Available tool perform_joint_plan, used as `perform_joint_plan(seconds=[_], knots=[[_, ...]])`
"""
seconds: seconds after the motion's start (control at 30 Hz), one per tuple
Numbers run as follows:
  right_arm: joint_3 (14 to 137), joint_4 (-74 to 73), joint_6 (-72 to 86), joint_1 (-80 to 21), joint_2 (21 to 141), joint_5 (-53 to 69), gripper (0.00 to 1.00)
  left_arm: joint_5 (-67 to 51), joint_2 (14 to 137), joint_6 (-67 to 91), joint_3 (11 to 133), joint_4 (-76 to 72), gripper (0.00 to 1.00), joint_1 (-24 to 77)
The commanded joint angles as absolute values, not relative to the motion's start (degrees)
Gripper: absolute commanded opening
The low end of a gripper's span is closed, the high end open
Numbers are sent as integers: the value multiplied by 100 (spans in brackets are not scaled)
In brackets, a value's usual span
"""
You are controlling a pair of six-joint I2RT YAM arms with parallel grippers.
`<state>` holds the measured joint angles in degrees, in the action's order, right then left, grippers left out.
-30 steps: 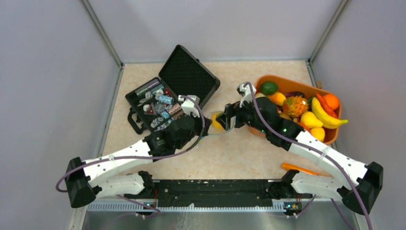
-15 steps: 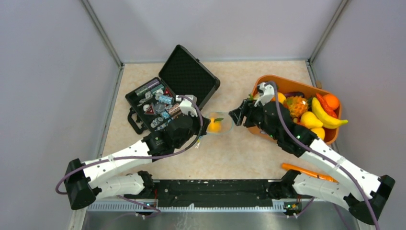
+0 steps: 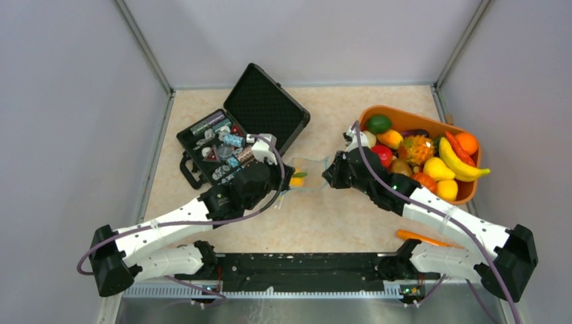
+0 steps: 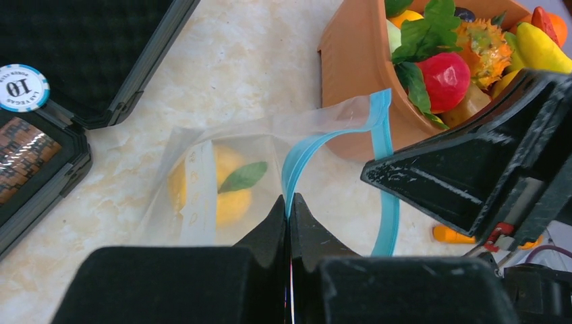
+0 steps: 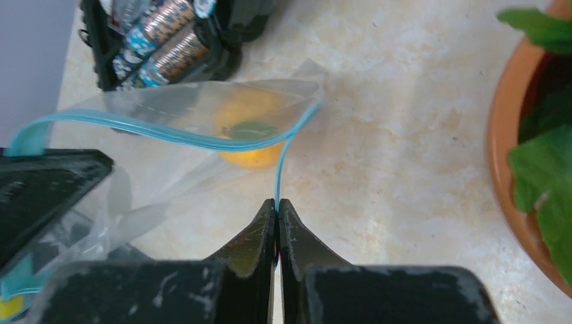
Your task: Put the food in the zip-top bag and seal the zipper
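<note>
Lab test cell: plain grey walls (image 3: 67,101), metal corner posts (image 3: 144,47), beige tabletop (image 3: 324,223), robot arms (image 3: 168,229) on near rail (image 3: 303,263).

Clear zip-top bag (image 4: 270,135) edged by a teal-blue zipper (image 4: 386,169); inside, yellow food (image 4: 226,199) with a green leaf; black left pincer (image 4: 290,206) and black right pincer (image 5: 276,209); terracotta-orange basket (image 4: 351,61) holding red, yellow, orange and green pieces; cream, faintly marbled table (image 4: 236,54); black case (image 3: 267,102) with a white, teal-rimmed chip (image 4: 20,86).
</note>
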<state>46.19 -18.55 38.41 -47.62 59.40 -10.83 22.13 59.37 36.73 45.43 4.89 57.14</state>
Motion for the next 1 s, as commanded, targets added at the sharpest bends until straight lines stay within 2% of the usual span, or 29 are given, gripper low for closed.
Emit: perform_joint_plan(seconds=[0.0, 0.13, 0.23, 0.37, 0.63, 0.8, 0.87, 0.97], knots=[[5444, -1370, 3367, -4814, 5975, -651, 0, 2519, 5658, 3310, 4698, 526, 0, 5702], [5661, -1012, 2938, -4815, 5922, -103, 0, 3138, 5539, 2919, 4807, 1039, 0, 5704], [5969, -1500, 2797, -4793, 6132, -75, 0, 3824, 5443, 3003, 4945, 1690, 0, 5704], [6341, -2070, 2609, -4782, 6631, -165, 0, 3329, 5325, 2803, 5238, 1928, 0, 5704], [5866, -1751, 2677, -4578, 6641, -622, 0, 2728, 5508, 2601, 5411, 1718, 0, 5713], [6147, -1809, 2569, -4227, 6656, 316, 0, 3196, 5785, 2566, 6031, 2373, 0, 5803], [5856, -1329, 2638, -4204, 6287, 274, 0, 3644, 5670, 2706, 6148, 2655, 0, 5809], [6027, -1857, 2546, -3980, 6339, -75, 0, 3965, 5291, 2423, 5907, 2308, 0, 5797]])
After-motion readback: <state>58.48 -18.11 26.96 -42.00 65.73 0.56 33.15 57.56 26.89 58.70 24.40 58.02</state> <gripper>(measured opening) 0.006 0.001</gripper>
